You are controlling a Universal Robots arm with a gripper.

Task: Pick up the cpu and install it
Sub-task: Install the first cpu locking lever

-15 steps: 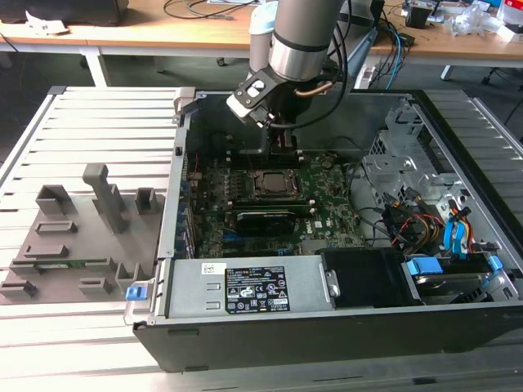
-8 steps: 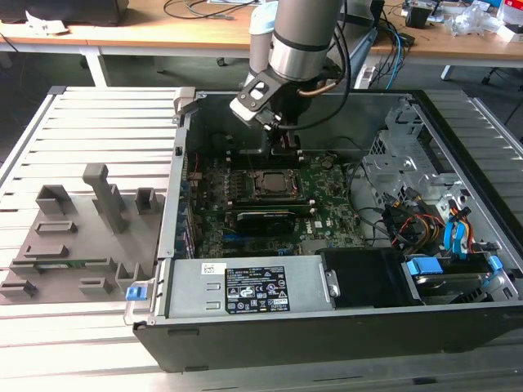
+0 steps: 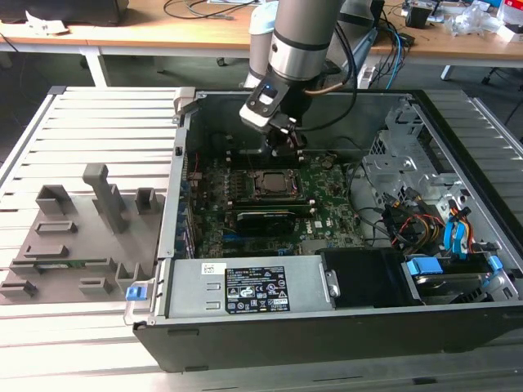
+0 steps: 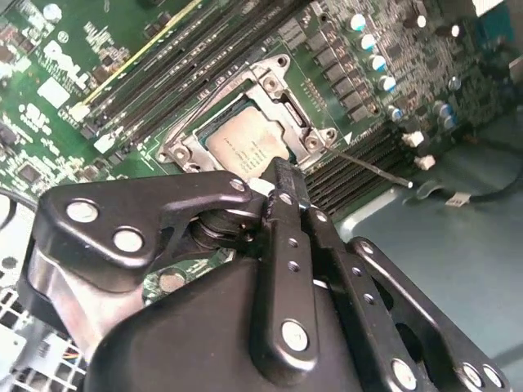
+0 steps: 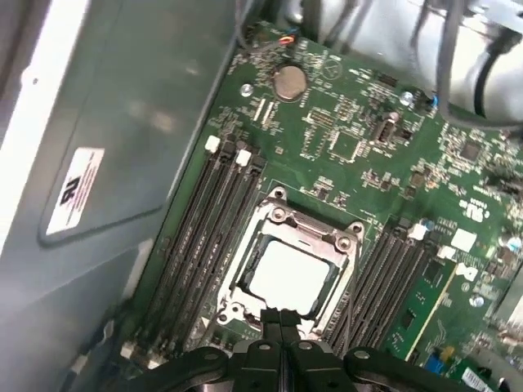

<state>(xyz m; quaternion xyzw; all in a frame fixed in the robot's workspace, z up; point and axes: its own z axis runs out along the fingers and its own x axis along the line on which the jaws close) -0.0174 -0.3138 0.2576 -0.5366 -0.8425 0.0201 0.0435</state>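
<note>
Now, my claw (image 5: 282,317): fingers pressed together, empty, hanging just over the socket frame (image 5: 304,222).
cpu (image 5: 288,278): lying flat inside that frame, on the motherboard (image 5: 351,139).
Handling: I judge it light, stiff, smooth-topped, fragile underneath.
Hold: opposite edges, kept level.

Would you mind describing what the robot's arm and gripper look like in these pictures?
The arm is a thick round tube, dark grey with a shiny silver band, and a black cable runs beside it. The wrist module is pale. The gripper is matte black, built of linked bars with silver rivets.
</note>
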